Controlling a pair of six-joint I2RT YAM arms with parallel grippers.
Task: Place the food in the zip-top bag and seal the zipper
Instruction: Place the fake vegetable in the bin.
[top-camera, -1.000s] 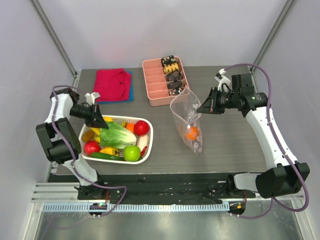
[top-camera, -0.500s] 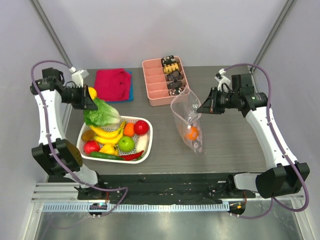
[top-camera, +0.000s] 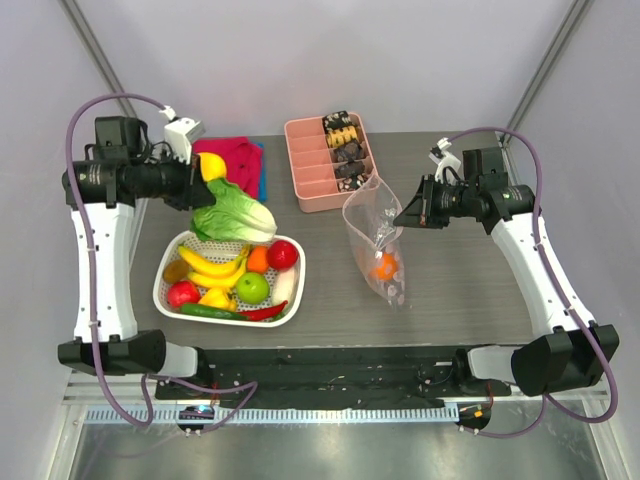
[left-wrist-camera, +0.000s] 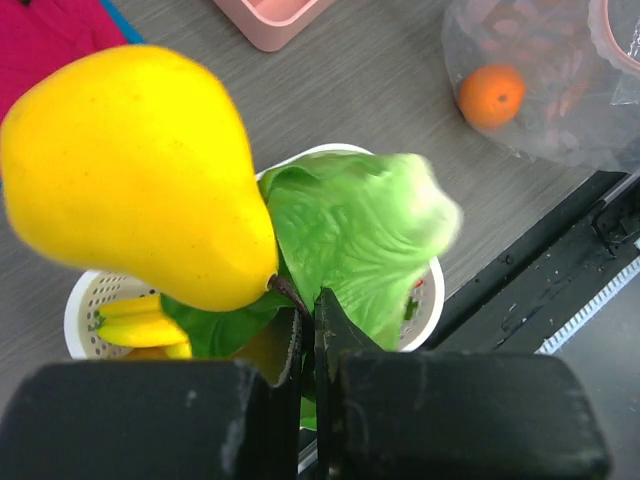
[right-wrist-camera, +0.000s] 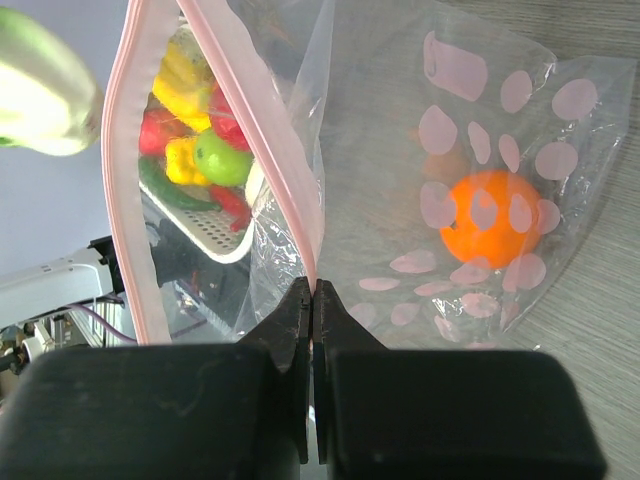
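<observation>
My left gripper (top-camera: 203, 190) is shut on a green lettuce (top-camera: 237, 217) and on the stem of a yellow pear-shaped fruit (top-camera: 212, 166). It holds both in the air above the far edge of the white basket (top-camera: 293, 298). The left wrist view shows the stem and leaf pinched at my jaws (left-wrist-camera: 308, 312), with the lettuce (left-wrist-camera: 360, 235) and yellow fruit (left-wrist-camera: 135, 180) in front. My right gripper (top-camera: 402, 217) is shut on the pink zipper strip (right-wrist-camera: 285, 170) of the clear dotted bag (top-camera: 375, 225) and holds its mouth open. An orange (top-camera: 383, 266) lies inside the bag (right-wrist-camera: 490, 220).
The basket holds bananas, a green apple (top-camera: 252, 288), red fruit (top-camera: 283, 254), a small orange fruit, a chilli and a cucumber. A pink compartment tray (top-camera: 305, 172) with small rolled cloth items stands at the back. Red and blue cloths (top-camera: 240, 152) lie at the back left.
My left arm has lifted the lettuce and the yellow fruit out of the basket and carried them up. The right arm and the bag have not moved.
</observation>
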